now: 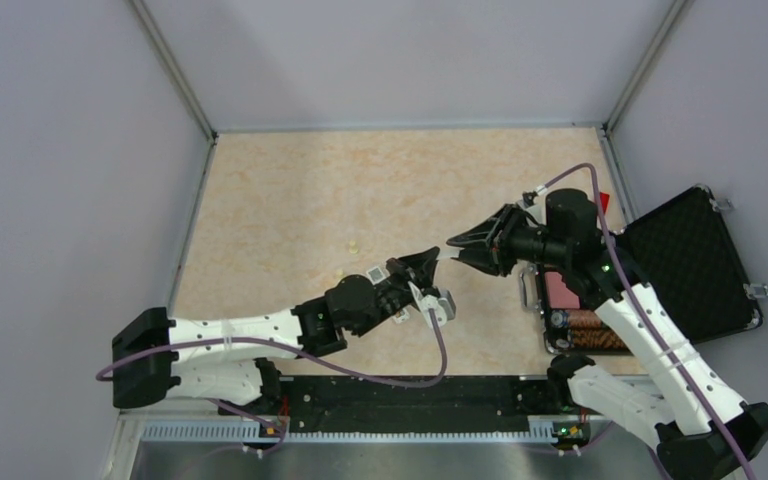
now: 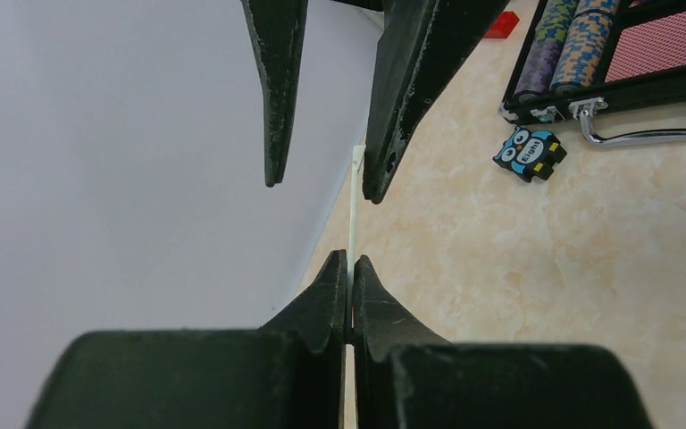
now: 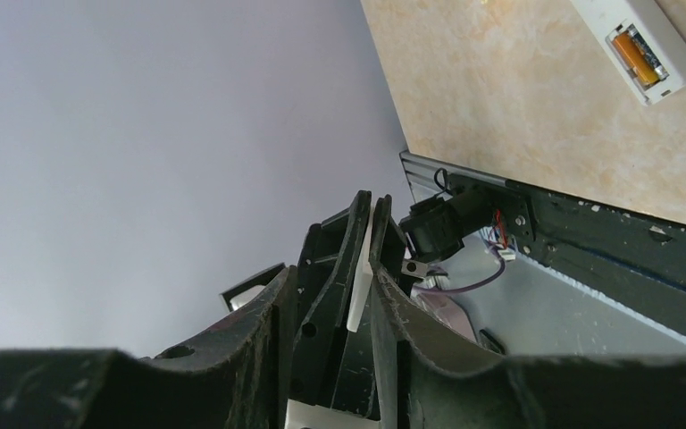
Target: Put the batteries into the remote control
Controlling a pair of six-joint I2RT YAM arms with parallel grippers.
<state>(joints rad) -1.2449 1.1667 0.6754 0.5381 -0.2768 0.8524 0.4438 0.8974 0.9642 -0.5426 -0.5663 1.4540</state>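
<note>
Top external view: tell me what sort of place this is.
Probably a robot lab test cell: plain grey walls box in a marble-patterned tabletop, and the left arm and right arm are mounted by a black rail at its near edge.

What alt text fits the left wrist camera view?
The left gripper pinches a thin white strip seen edge-on; the right gripper is open at its far end. Behind lie an owl figure and a black case.

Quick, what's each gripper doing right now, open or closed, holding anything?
Left gripper: closed on a thin white strip.
Right gripper: open, the strip's far end between its fingers.
</note>
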